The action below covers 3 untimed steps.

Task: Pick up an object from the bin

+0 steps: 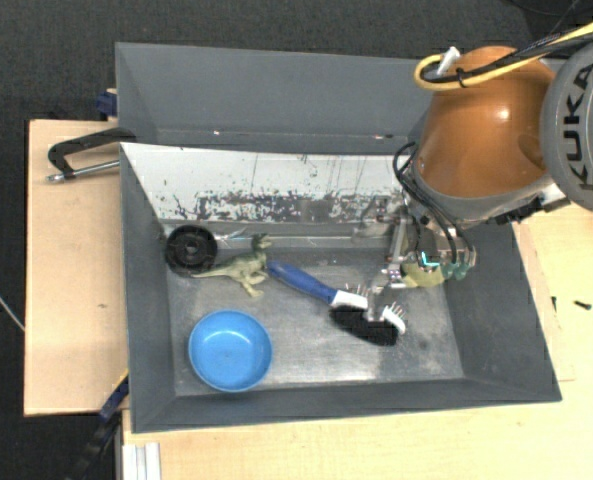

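Note:
My gripper [388,282] hangs low in the right half of the bin, just above the head end of a brush. The brush has a blue handle [301,284] that runs up to the left. Its dark head with white bristles [368,325] lies right under and slightly in front of the gripper. I cannot make out whether the gripper touches the head. A small greenish toy dinosaur [242,268] lies at the handle's far end, left of the gripper.
A blue bowl [230,350] sits at the front left of the bin floor. A black round disc [190,248] lies at the back left by the wall. The arm's orange cover looms over the bin's right back corner.

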Each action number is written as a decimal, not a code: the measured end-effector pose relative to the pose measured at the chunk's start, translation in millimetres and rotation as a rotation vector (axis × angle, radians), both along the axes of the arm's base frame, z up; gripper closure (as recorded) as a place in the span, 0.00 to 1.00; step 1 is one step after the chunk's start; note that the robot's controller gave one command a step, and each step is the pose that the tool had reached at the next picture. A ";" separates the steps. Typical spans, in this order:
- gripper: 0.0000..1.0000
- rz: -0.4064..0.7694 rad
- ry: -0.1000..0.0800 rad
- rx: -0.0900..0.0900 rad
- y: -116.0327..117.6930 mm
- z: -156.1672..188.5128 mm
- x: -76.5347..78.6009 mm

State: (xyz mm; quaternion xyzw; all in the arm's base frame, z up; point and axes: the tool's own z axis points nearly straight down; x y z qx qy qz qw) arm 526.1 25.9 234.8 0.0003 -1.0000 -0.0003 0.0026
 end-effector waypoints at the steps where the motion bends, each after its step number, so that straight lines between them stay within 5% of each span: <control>1: 0.00 -0.016 -0.012 0.001 -30.6 -164.7 11.3; 2: 1.00 -0.015 -0.026 0.004 -28.8 -158.7 15.4; 3: 1.00 0.007 -0.018 0.000 -21.2 -25.6 19.9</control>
